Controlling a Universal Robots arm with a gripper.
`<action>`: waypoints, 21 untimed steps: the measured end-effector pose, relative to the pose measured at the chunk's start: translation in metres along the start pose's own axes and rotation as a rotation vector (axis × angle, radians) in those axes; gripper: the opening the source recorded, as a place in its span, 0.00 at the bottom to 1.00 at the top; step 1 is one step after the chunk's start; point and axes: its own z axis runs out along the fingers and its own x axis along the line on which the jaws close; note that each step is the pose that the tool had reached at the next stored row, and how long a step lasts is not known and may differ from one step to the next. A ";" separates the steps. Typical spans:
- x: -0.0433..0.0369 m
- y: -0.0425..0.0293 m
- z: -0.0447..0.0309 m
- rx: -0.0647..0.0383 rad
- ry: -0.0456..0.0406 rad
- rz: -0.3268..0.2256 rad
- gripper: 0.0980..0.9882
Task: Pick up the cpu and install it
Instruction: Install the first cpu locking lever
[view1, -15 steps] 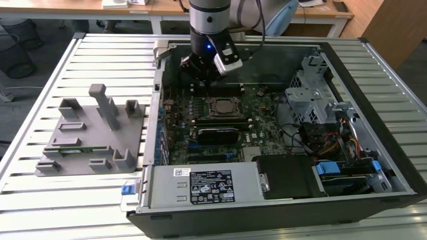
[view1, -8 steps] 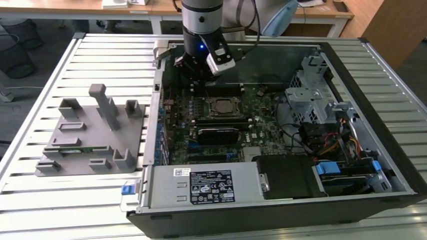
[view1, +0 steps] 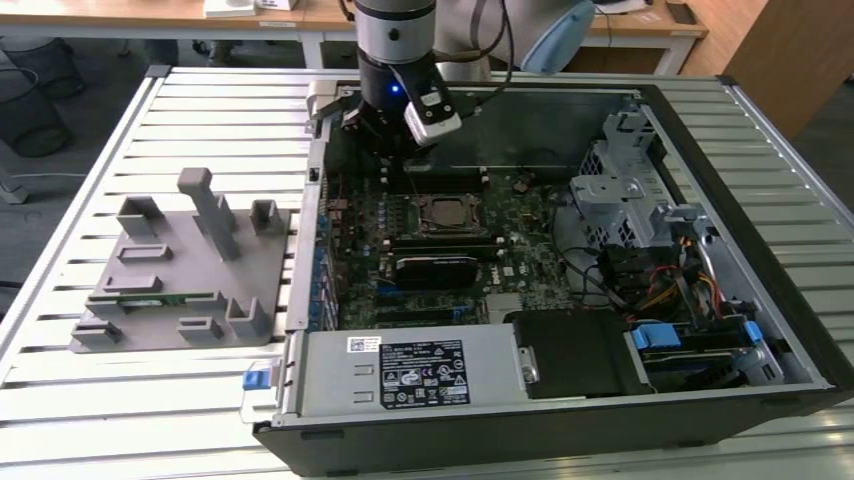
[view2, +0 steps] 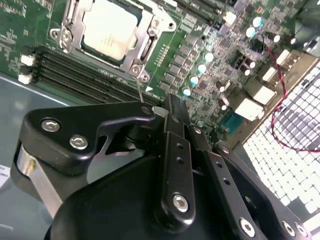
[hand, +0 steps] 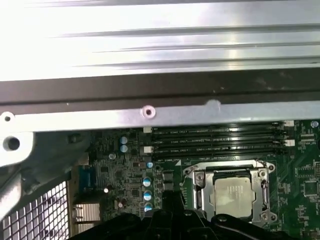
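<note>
The cpu is a silvery square chip lying flat inside the metal-framed socket on the green motherboard. It also shows in the first wrist view as the cpu, and in the exterior view as the cpu near the board's middle. My gripper hangs over the far part of the open computer case, a little beyond the socket. In the second wrist view the gripper is shut with nothing in it, its black fingers meeting at the tip, clear of the chip.
The open case holds a power supply at the front, a metal drive cage and cables on the exterior view's right. Memory slots run beside the socket. A grey fixture with a green memory stick sits on the slatted table.
</note>
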 end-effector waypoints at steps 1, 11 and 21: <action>0.0008 0.0015 0.0000 0.000 0.0000 0.000 0.01; 0.0027 0.0145 0.0003 0.000 0.0000 -0.001 0.01; -0.0263 0.0168 0.0010 0.000 0.0001 -0.002 0.01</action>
